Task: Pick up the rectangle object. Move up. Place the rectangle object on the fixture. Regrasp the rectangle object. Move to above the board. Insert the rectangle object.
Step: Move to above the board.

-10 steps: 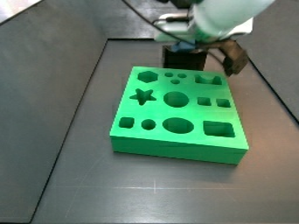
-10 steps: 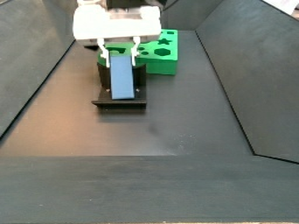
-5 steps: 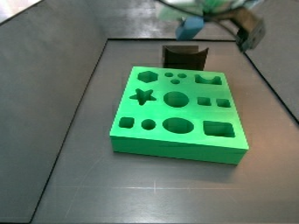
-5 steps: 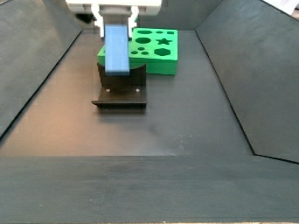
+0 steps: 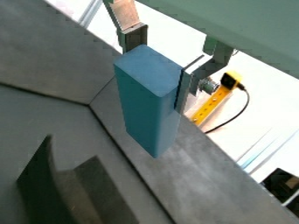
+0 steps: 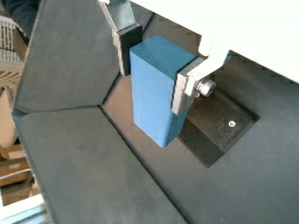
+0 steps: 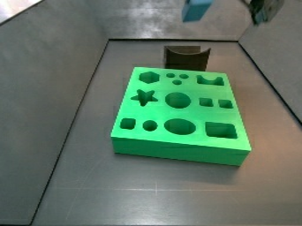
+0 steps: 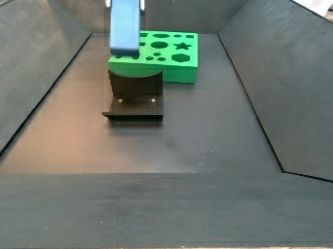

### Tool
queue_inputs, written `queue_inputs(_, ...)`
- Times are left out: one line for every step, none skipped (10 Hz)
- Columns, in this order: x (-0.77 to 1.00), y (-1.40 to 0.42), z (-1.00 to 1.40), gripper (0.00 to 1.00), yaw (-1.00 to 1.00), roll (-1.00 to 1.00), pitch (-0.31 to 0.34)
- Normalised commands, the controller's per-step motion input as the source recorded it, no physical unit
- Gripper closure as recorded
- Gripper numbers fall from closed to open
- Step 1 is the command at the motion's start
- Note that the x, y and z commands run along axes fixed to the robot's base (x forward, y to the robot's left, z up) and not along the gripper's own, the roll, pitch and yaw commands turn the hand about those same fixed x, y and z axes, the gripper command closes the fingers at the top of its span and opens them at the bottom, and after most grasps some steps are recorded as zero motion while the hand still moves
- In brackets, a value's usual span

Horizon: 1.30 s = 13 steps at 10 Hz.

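Observation:
The rectangle object (image 5: 146,101) is a grey-blue block held upright between the flat silver fingers (image 5: 133,33) of my gripper (image 5: 163,66), which is shut on its upper part. The same grip shows in both wrist views, block (image 6: 158,92) in gripper (image 6: 156,74). In both side views the block (image 8: 124,27) hangs high above the dark fixture (image 8: 134,97), clear of it, its top cut off by the frame edge (image 7: 199,9). The green board (image 7: 183,110) with shaped holes lies in front of the fixture (image 7: 185,57). The gripper body is mostly above the side views.
Dark sloped walls (image 7: 65,53) close in the grey floor (image 8: 169,146) on both sides. The fixture's base plate (image 6: 222,131) lies below the held block. A dark part of the wrist (image 7: 262,9) shows at the top corner.
The gripper has risen with the block, lifting it off the fixture's notch and up toward the top of both side views. The fixture now stands bare.

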Motion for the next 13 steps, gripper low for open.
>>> queue_inputs(-0.07,-0.03,1.0,1.0,-0.08,-0.08,0.092)
queue_inputs(-0.06,-0.02,0.84,1.0,-0.05,-0.06,0.113)
queue_inputs(-0.05,-0.02,0.73,1.0,-0.03,-0.06,0.122)
queue_inputs(-0.03,-0.01,0.5,1.0,0.01,-0.05,0.134)
queue_inputs(-0.02,-0.01,0.33,1.0,0.03,-0.05,0.138)
queue_inputs(-0.55,-1.0,0.36,1.0,-0.17,-1.0,0.069)
queue_inputs(-0.55,-1.0,0.34,1.0,-0.17,-1.0,0.06)
queue_inputs(-0.58,-1.0,0.37,1.0,-0.16,-1.0,0.057)
queue_inputs(-0.6,-1.0,0.35,1.0,-0.16,-1.0,0.057)
queue_inputs(-0.61,-1.0,0.36,1.0,-0.16,-1.0,0.06)
queue_inputs(-0.63,-1.0,0.37,1.0,-0.15,-1.0,0.069)
queue_inputs(-0.65,-1.0,0.37,1.0,-0.14,-1.0,0.073)
queue_inputs(-0.67,-1.0,0.38,1.0,-0.14,-1.0,0.077)
